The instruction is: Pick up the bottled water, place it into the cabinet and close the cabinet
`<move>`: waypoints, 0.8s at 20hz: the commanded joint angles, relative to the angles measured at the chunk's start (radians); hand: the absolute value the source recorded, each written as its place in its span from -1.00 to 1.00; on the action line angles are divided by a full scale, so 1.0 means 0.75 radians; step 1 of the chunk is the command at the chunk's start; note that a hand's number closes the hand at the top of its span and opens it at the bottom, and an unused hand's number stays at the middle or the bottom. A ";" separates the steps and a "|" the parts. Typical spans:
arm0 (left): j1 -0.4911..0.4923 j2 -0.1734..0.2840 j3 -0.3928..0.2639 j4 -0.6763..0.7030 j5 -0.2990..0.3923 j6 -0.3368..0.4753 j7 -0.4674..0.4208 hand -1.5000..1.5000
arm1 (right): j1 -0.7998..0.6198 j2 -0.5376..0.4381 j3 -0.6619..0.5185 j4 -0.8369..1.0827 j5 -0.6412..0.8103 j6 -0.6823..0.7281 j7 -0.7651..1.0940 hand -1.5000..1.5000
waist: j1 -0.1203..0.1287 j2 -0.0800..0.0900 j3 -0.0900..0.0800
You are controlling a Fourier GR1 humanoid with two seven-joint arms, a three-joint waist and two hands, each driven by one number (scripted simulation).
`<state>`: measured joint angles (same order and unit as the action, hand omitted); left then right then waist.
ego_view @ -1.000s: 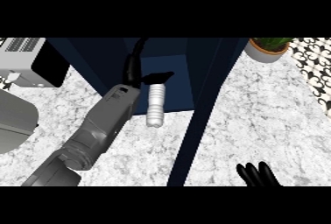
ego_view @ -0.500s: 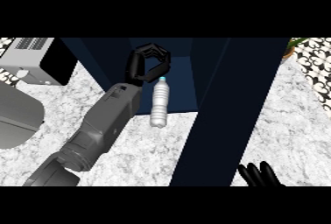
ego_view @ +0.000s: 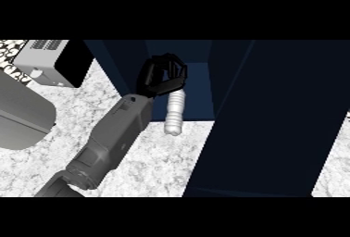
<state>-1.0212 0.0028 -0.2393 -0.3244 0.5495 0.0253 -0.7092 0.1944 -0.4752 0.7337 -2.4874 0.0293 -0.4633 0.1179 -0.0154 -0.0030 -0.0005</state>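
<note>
From the head view, looking steeply down at a white-and-grey speckled stone counter (ego_view: 143,171):

Left forearm (ego_view: 109,143): grey, entering from the lower left corner and running diagonally up and to the right toward the cabinet opening.

Left hand (ego_view: 163,76): black, at the end of that forearm, positioned at the mouth of the dark blue cabinet (ego_view: 198,88). Fingers curled over, above the bottled water (ego_view: 175,113). Bottle not gripped; upper end of the bottle hidden behind the fingers.

Bottled water: pale, ribbed, standing upright, free of the hand, lower end pointing toward the counter. Upper part set against the dark cabinet interior; lower end overlapping the speckled counter surface just in front of the cabinet's edge. Contact between bottle and counter or cabinet floor: cannot tell which.

Cabinet: interior visible as a lighter blue recess behind the hand and bottle, flanked by darker side walls.

Cabinet door (ego_view: 273,120): large, very dark blue panel filling the right part of the view, standing open just right of the bottle and covering much of the counter there.

Toaster oven (ego_view: 51,62): light grey appliance with a dark front face, upper left, well apart from the hand.

Grey rounded object: on the counter at the left edge, below that appliance, beside the forearm.

Right hand: outside the view.
</note>
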 commanded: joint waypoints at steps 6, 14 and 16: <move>0.346 0.106 -0.024 -0.405 0.041 -0.184 0.117 1.00 | 0.082 -0.073 0.045 -0.150 0.115 -0.049 0.051 -1.00 | 0.049 -0.022 0.001; 0.685 0.176 -0.095 -0.845 0.069 -0.171 0.252 1.00 | 0.026 -0.137 -0.020 -0.127 0.040 -0.004 0.068 1.00 | 0.078 -0.024 0.001; 0.755 0.152 -0.126 -0.919 0.048 -0.127 0.240 1.00 | 0.005 -0.168 0.073 -0.195 0.107 0.010 0.161 1.00 | 0.065 -0.024 -0.002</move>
<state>-0.6091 0.0550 -0.3305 -0.8968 0.5879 -0.0940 -0.5227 0.1831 -0.5531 0.7380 -2.4909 0.0409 -0.4752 0.1451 0.0263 -0.0198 0.0013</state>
